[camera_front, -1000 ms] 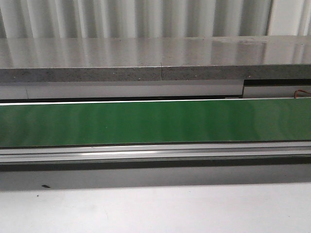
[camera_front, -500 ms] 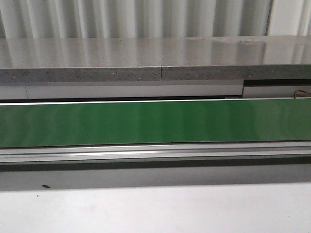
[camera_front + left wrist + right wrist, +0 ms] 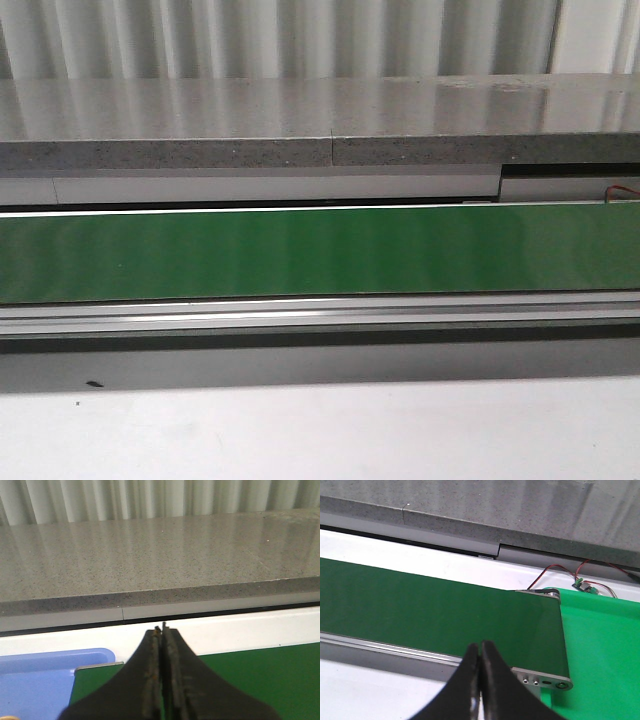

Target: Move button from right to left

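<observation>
We see the blue tray [image 3: 45,680] cut off at the frame edge, partly behind the left tool [image 3: 161,630]. Green belt [image 3: 320,255] runs past both sides.

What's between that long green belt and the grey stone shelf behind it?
In the front view, a pale white-grey panel runs between the green belt and the stone shelf; nothing rests on it. The left wrist view agrees.

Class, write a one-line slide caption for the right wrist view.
Right claw shut and empty above the green conveyor belt, near its end roller; no button in sight.
</observation>
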Robot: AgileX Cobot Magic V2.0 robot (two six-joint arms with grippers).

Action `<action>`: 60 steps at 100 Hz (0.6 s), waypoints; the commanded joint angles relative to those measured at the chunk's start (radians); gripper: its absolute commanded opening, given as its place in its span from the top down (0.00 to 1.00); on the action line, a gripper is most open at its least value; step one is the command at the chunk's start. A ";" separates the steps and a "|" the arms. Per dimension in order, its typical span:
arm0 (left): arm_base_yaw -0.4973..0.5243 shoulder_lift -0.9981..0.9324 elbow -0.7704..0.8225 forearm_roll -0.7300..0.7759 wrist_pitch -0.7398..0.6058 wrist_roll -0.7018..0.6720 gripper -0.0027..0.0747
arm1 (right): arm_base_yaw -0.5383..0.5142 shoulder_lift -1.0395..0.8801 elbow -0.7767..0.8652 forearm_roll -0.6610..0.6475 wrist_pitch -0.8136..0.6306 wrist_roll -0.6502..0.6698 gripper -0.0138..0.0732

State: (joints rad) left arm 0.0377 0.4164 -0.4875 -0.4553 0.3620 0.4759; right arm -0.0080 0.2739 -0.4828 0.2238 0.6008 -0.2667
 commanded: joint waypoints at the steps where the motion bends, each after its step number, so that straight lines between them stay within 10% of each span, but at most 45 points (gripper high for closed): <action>1: -0.008 -0.042 0.009 -0.023 -0.074 0.004 0.99 | 0.002 0.008 -0.025 0.011 -0.075 -0.007 0.92; 29: -0.008 -0.131 0.124 -0.020 -0.089 -0.011 0.99 | 0.002 0.008 -0.025 0.011 -0.075 -0.007 0.92; 60: -0.036 -0.253 0.302 0.383 -0.276 -0.374 0.99 | 0.002 0.008 -0.025 0.011 -0.075 -0.007 0.92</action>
State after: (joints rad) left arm 0.0194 0.1857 -0.2123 -0.1474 0.2550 0.1590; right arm -0.0080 0.2739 -0.4828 0.2238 0.6008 -0.2667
